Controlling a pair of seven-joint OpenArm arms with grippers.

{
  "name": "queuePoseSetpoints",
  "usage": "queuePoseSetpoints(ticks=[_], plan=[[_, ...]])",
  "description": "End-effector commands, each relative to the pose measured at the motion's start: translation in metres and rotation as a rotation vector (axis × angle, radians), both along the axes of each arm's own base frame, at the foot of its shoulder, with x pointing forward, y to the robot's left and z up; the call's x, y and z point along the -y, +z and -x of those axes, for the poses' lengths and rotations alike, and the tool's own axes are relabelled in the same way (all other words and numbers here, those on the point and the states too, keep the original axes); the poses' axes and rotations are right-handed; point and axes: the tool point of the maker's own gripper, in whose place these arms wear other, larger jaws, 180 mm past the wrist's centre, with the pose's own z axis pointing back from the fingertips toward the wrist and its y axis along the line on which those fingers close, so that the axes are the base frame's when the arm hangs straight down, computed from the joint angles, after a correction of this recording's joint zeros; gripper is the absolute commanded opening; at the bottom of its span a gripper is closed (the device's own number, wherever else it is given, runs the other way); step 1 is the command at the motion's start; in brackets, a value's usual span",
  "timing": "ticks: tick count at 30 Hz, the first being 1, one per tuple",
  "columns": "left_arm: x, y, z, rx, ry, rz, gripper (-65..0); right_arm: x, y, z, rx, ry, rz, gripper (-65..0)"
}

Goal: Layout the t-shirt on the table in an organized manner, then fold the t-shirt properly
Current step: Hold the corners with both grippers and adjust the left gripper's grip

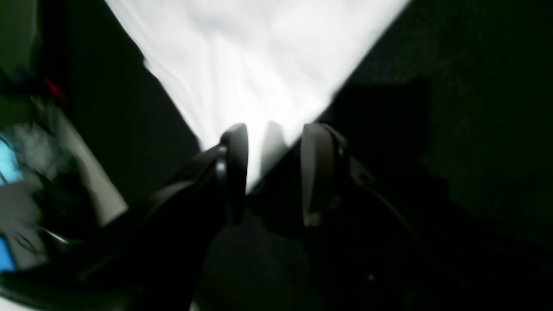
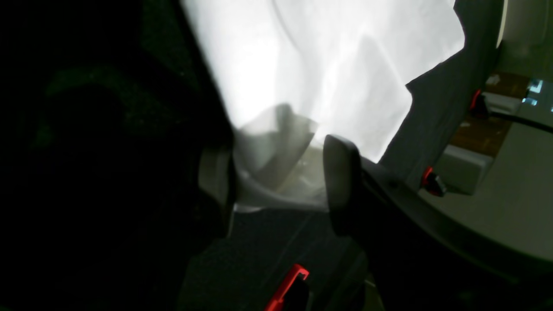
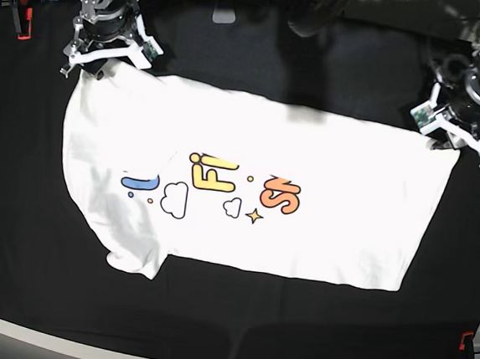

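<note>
Shirt (image 3: 303,227) lies print-up across the black surface (image 3: 210,328), each spread claw, left (image 1: 270,172) and right (image 2: 276,185), parked at a far corner, probably to tug it flat.

The base view looks straight down from high above on the whole tabletop (image 3: 312,320). Each wrist view sits close behind its tool, facing the same white t-shirt (image 3: 302,235) corners.
</note>
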Motion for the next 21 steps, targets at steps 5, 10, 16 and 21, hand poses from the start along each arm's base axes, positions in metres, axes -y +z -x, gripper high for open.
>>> queuePoseSetpoints(ticks=[5,10,16,21], plan=[[-0.009,0.019,-0.013,0.069,-0.069,-0.064,-46.0,0.002,0.006,-0.005,0.024,0.003,-0.001,-34.0],[-0.016,0.004,-0.005,0.031,-0.074,-0.101,-46.0,0.002,0.005,-0.004,0.02,-0.001,-0.005,-34.0],[-0.032,-0.014,-0.001,0.021,-0.113,-0.198,-46.0,0.002,0.005,-0.004,0.021,-0.001,-0.005,-34.0],[-0.024,-0.005,-0.015,0.108,-0.128,-0.17,-46.0,0.002,0.005,-0.004,0.021,-0.001,-0.005,-34.0]])
